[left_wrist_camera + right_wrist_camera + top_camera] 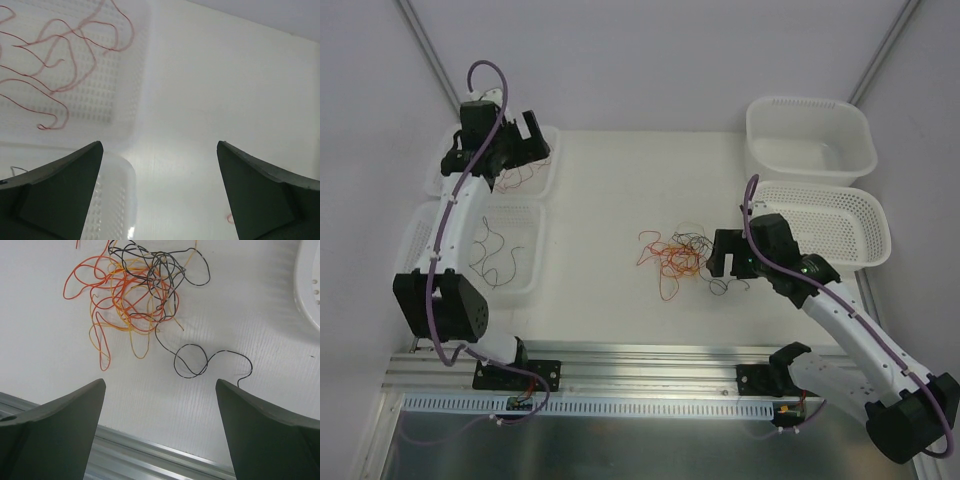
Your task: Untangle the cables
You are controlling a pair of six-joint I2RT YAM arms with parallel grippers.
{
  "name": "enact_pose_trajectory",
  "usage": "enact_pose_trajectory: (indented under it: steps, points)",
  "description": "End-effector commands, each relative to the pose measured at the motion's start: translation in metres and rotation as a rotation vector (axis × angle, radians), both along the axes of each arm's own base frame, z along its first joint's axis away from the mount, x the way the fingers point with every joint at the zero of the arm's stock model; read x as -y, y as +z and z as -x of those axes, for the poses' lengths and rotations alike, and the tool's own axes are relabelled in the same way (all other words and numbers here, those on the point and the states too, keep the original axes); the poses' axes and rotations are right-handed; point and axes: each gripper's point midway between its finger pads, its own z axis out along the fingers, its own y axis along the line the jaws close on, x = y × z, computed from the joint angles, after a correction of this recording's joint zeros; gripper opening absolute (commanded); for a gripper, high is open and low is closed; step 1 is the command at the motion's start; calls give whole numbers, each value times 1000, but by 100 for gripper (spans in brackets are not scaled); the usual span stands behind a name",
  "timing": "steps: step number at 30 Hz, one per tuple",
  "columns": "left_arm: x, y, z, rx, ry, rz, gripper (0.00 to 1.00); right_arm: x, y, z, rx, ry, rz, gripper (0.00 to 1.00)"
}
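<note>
Main tangle of cables (678,258) sits on the white table (610,180) near centre, slightly toward 3 o'clock, not in any basket. In the top view the clump is wider than deep, with its long axis about 9 to 3 o'clock. Orange, red and pale yellow loops bunch on the 9 o'clock side, and black loops lie on top toward 12 to 1 o'clock. In the right wrist view 1 black strand (192,360) runs out of the clump toward 4 to 5 o'clock, makes a small loop, then trails toward 3 o'clock with its free end hooked down toward 6. Right gripper (160,380) hangs just beside the clump at its 3 o'clock side, jaws spread wide, nothing between them, not touching any wire. Left gripper (159,143) is at the far-left basket (548,170), about 10 o'clock on the table, jaws wide apart and holding nothing. Loose red cables (55,60) lie inside that basket, their curls running mostly 9 to 3 o'clock in the left wrist view. The near-left basket (532,285), about 9 o'clock, holds a black cable (492,255) with its long axis near 12 to 6. 2 more white baskets sit at 2 o'clock, a deep one (810,145) and a shallower one (845,225); I see no wire in either.
</note>
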Motion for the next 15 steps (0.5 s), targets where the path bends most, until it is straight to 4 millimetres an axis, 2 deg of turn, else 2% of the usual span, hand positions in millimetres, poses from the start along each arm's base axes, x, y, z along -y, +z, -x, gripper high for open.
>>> enact_pose_trajectory:
  steps: [1,2,3,4,5,6,8,9,10,11,12,13,14,15]
  points:
    - [55,8,42,29,-139,8,99,-8,8,1,14,4,-40,97]
    - [65,17,58,55,-165,2,99,-7,8,1,14,1,-38,96]
    - [86,-2,74,16,-217,7,99,-7,8,2,13,0,-37,96]
    - [96,-6,85,7,-236,20,99,-8,9,2,16,0,-38,95]
    - [106,1,101,27,-253,44,99,-7,9,2,15,-1,-39,94]
    - [126,-19,119,-16,-307,49,99,-8,9,2,18,-3,-43,93]
    - [144,-22,143,-16,-341,78,98,-7,8,0,19,-10,-36,92]
    - [151,-42,156,-58,-356,82,98,-7,8,-2,24,-14,-34,90]
    - [170,-48,172,-74,-406,90,98,-7,7,-4,27,-18,-32,88]
    - [180,-48,183,-69,-420,124,98,-7,6,-6,28,-19,-23,86]
    - [186,-65,195,-107,-439,123,98,-9,7,-11,43,-11,-20,81]
    - [200,-69,210,-108,-484,118,98,-9,8,-14,49,-8,-13,77]
    - [206,-73,216,-120,-480,136,98,-12,12,-18,59,5,-11,74]
    - [211,-87,225,-147,-493,133,98,-14,5,-22,33,13,7,71]
